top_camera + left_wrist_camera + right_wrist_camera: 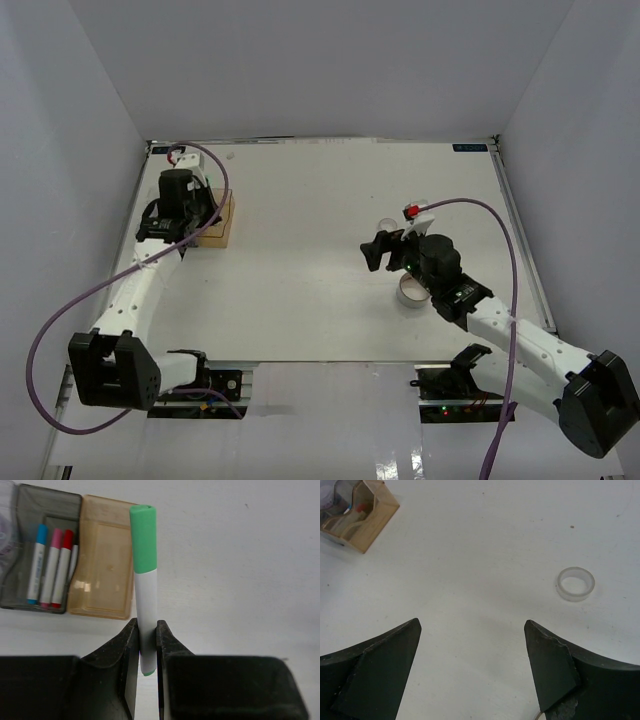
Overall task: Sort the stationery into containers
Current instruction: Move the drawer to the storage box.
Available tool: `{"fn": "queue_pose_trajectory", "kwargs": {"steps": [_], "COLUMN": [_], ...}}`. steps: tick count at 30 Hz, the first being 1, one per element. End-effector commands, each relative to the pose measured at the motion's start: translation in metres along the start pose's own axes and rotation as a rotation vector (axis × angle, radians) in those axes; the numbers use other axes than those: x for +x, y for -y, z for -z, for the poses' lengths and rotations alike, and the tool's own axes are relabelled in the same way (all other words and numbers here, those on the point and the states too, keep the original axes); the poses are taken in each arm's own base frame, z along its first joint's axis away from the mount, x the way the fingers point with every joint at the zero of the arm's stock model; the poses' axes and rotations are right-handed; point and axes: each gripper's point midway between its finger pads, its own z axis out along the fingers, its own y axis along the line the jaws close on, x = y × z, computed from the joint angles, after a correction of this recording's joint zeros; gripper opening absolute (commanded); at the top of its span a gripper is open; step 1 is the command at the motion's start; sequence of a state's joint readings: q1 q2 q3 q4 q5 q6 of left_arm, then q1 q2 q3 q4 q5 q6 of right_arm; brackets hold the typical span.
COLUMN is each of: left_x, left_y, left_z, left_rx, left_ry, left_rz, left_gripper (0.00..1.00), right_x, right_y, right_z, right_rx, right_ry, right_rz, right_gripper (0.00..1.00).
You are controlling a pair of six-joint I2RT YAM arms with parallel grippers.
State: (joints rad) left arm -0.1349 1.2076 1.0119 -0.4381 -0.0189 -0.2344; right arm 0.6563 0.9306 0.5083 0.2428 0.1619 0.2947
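Left tool [147,632] clamps green-capped white marker [145,580]; next move calls for aligning over smoky grey plastic bin [50,502], upper left, then releasing. Right tool [472,625]: jaws apart, empty.

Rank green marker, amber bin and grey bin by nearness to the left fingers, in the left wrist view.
1. Green marker: held between the fingers.
2. Amber bin: just left of the marker.
3. Grey bin: farther left.
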Motion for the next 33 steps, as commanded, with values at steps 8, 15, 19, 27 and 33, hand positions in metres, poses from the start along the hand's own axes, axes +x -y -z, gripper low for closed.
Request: {"fn": "queue_pose_trajectory", "kwargs": {"steps": [8, 15, 19, 27, 33], "left_x": [-0.045, -0.041, -0.029, -0.004, 0.008], "left_y": [-0.099, -0.130, -0.142, -0.149, -0.156], "left_z": [-0.027, -0.054, -0.068, -0.090, -0.096], "left_rx": [-0.245, -0.317, -0.318, -0.304, -0.328], "left_ry": [-0.020, -0.049, -0.083, -0.154, -0.180], "left_rz": [-0.173, -0.290, -0.286, -0.270, -0.268], "left_gripper": [0.00, 0.12, 0.17, 0.30, 0.46], "right_x": [0.025, 0.030, 0.029, 0.029, 0.030], "right_y": [-0.007, -0.008, -0.008, -0.006, -0.005], "right_z": [-0.003, -0.001, 0.002, 0.003, 0.003], "right_rx": [-0.115, -0.137, -0.138, -0.130, -0.123], "right_ry": [-0.019, -0.001, 0.014, 0.019, 0.019], "right_rz": [0.109, 0.094, 0.093, 0.090, 0.091], "right_gripper": [0.90, 0.90, 0.90, 0.90, 0.90]}}
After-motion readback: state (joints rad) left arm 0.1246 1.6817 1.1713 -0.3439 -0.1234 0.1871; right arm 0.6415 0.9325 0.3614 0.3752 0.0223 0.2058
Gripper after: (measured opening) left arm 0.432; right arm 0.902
